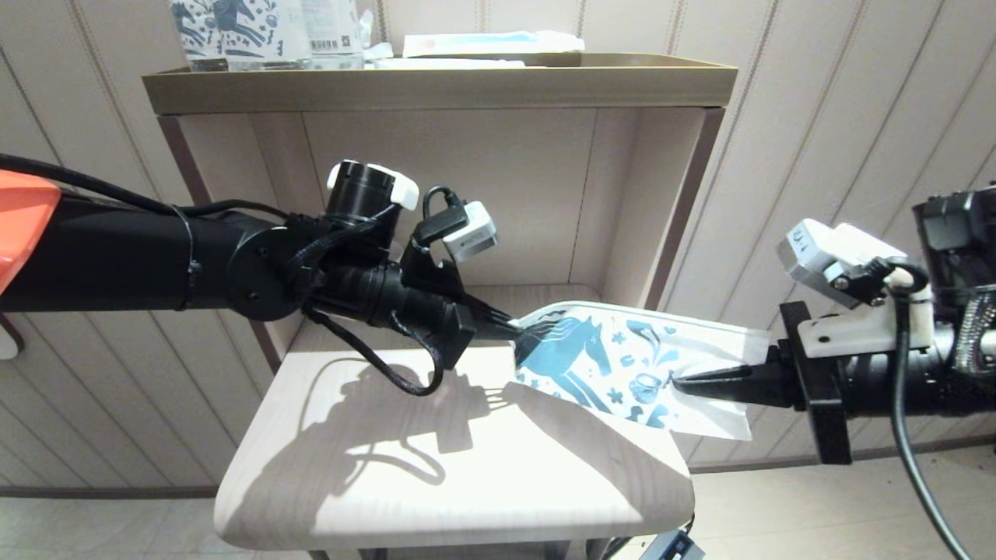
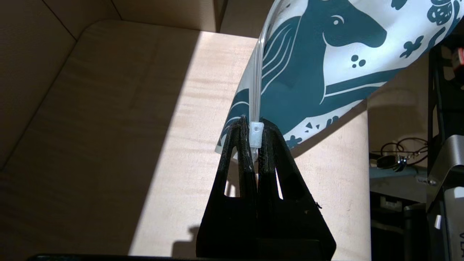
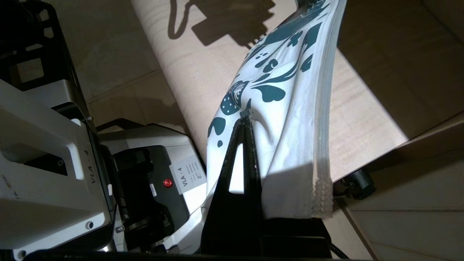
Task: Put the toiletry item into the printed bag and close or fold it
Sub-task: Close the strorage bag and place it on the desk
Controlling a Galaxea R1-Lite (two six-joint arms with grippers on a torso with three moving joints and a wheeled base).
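Note:
The printed bag [image 1: 622, 362], white with a dark teal horse and doodles, hangs stretched in the air between both grippers over the right end of the pale wooden table [image 1: 373, 467]. My left gripper [image 1: 515, 330] is shut on the small clear zip slider [image 2: 256, 134] at the bag's left end [image 2: 308, 61]. My right gripper [image 1: 677, 381] is shut on the bag's right part [image 3: 290, 119], one finger [image 3: 241, 152] showing against the creased cloth. The white comb-like toiletry item is not visible in any view.
A tall shelf unit [image 1: 436, 85] stands behind the table, with horse-printed packs [image 1: 233, 27] and a flat blue-and-white packet [image 1: 490, 43] on top. Robot base parts [image 3: 54, 156] and cables lie beyond the table's front edge.

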